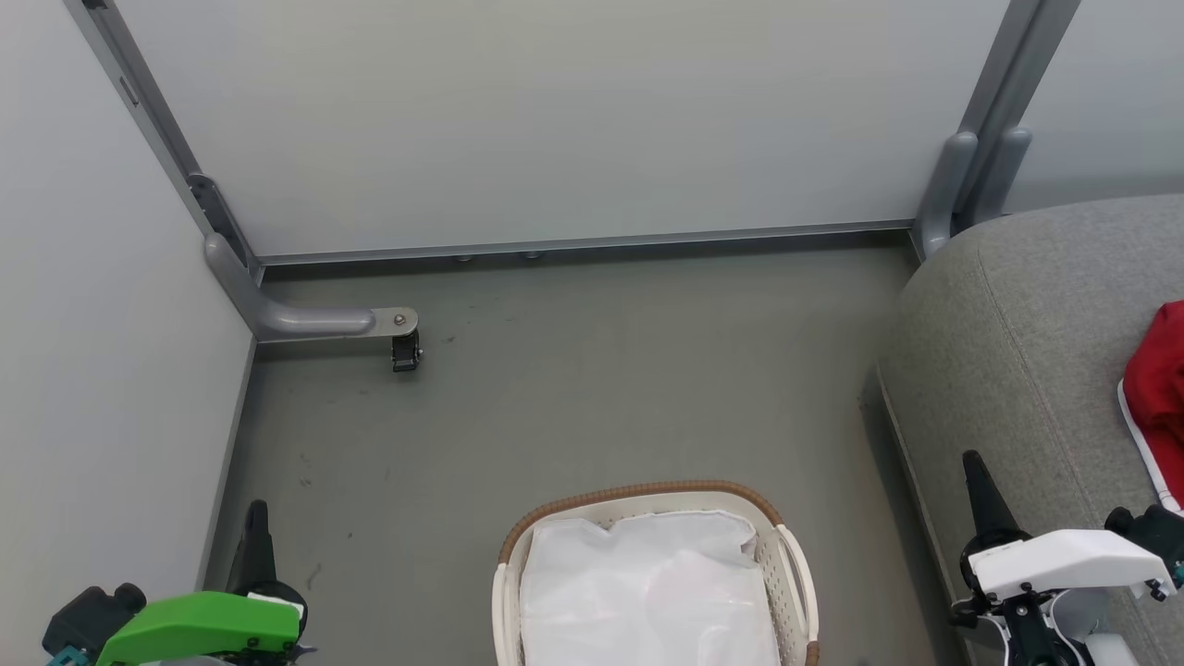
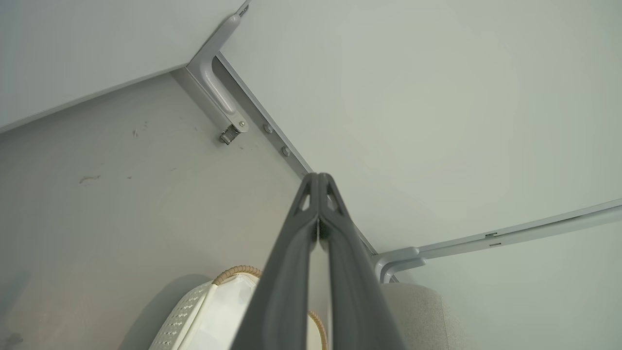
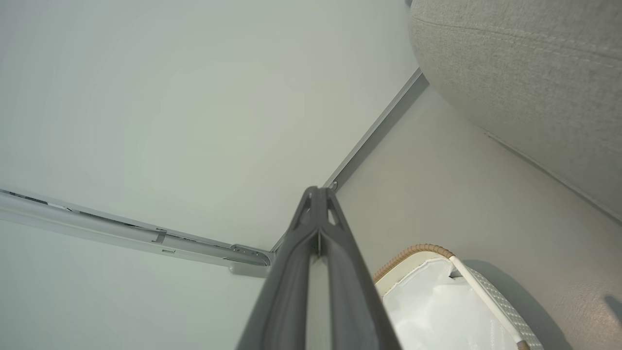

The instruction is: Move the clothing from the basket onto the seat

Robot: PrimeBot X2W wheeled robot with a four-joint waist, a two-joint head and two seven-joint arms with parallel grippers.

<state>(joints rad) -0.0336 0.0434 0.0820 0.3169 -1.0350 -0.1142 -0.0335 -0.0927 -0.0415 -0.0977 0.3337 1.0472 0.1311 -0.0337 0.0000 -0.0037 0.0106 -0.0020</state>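
The basket (image 1: 638, 491) stands on the grey floor (image 1: 573, 398), and its white liner (image 1: 647, 592) shows inside. The red clothing (image 1: 1161, 388) lies right of the basket, up on the seat (image 1: 999, 351). The seat's round edge is near the basket's right side, with a thin strip of floor between them. Past the basket, the floor is wide and open up to the wall (image 1: 555, 120). The left gripper (image 1: 256, 509) is left of the basket, and the right gripper (image 1: 971, 460) is right of it, by the seat's edge. Both have their fingers pressed together and hold nothing.
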